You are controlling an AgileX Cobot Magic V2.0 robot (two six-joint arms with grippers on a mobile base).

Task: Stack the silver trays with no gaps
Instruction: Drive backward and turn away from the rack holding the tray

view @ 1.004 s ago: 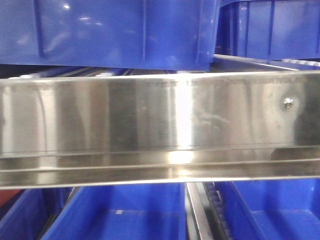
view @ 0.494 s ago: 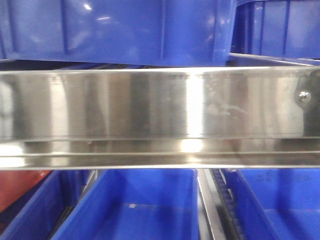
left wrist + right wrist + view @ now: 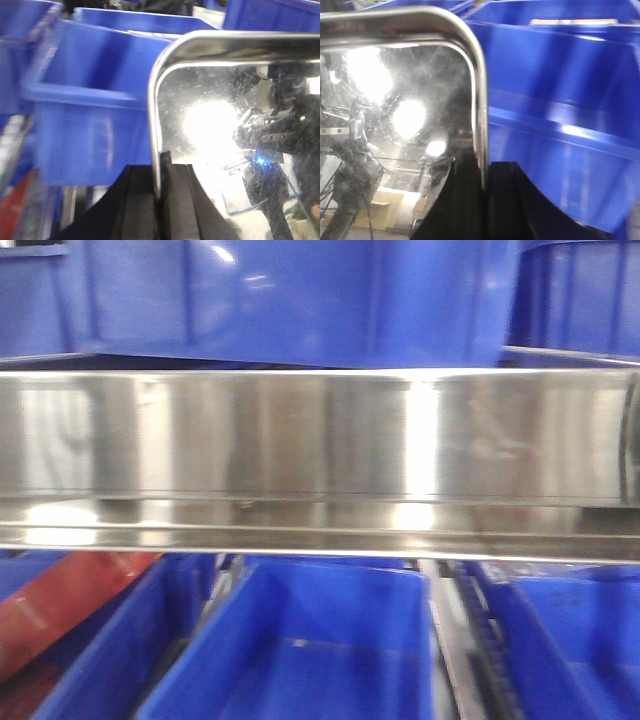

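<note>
Both clamp the silver tray (image 3: 225,120) by its rim: left end effector (image 3: 159,175) on one side, right end effector (image 3: 484,170) on the other. Blue bins (image 3: 90,115) stand close by.

This looks like a storeroom or warehouse rack. In the front view, deep blue plastic bins (image 3: 320,650) sit side by side at 6 o'clock and the upper bins (image 3: 290,300) at 12 o'clock. A long polished steel shelf rail (image 3: 320,440) runs between the tiers.
</note>
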